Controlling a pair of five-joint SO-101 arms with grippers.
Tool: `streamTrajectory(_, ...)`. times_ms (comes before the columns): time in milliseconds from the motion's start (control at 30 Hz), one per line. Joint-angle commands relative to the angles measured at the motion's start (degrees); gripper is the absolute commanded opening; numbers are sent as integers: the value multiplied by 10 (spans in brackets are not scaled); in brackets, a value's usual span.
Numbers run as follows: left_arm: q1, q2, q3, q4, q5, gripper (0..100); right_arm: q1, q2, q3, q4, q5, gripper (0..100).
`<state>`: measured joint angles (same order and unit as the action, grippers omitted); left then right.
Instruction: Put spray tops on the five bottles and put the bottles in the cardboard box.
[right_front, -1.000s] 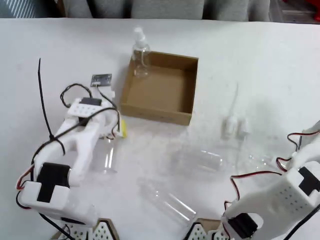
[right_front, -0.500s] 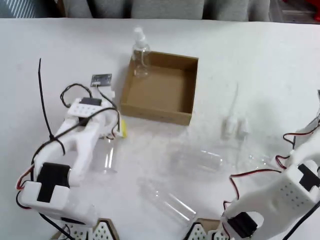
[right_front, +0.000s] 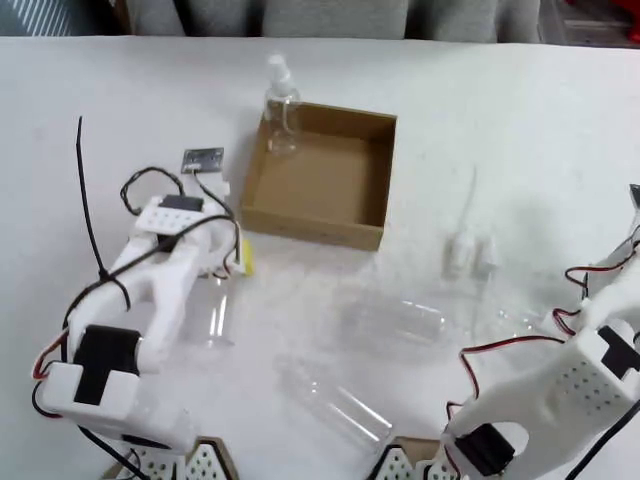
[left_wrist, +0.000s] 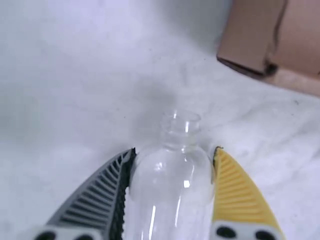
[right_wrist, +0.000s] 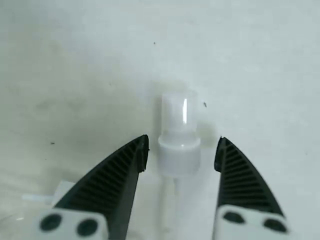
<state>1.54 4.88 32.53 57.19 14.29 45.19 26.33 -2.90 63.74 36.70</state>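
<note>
White table (right_front: 120, 80) spreads under both arms, with grey chair backs along its 12 o'clock edge.

At 8 o'clock the left gripper (left_wrist: 173, 151) is clenched on an open-necked bottle (left_wrist: 172, 190), its grey and yellow jaws pressed to the bottle's shoulders. That grip leaves the threaded mouth bare and pointing outward. I judge the bottle is held this way so a top can be brought to it.

At 12 o'clock sits the cardboard box (right_front: 372, 205), open upward to take finished bottles. A capped bottle (right_front: 281, 110) stands upright at its 11 o'clock corner. It appears to be inside the wall, though the clear plastic makes that hard to confirm.

Around 6 o'clock two clear bottles lie on their sides, one (right_front: 400, 322) nearer the centre and one (right_front: 335, 402) nearer the table's edge. Both have open necks, so they are waiting for tops.

At 3 o'clock loose spray tops (right_front: 460, 252) lie together, a thin dip tube running from them toward 12 o'clock.

At 4 o'clock the right gripper (right_wrist: 182, 141) is released, its black jaws spread to either side of a lone spray top (right_wrist: 180, 115) lying on the table. Neither jaw touches it. The collar sits between the tips, so closing there should likely catch it.
</note>
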Motion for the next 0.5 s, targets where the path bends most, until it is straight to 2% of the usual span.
streamTrajectory(0,-9,-5,-1,-9,-6,57,-5,-7,-10,-7,18,187)
streamTrajectory(267,-9,-5,-1,-8,-6,57,-5,-7,-19,3,29,187)
streamTrajectory(467,-9,-5,-1,-8,-6,57,-5,23,-71,42,30,126)
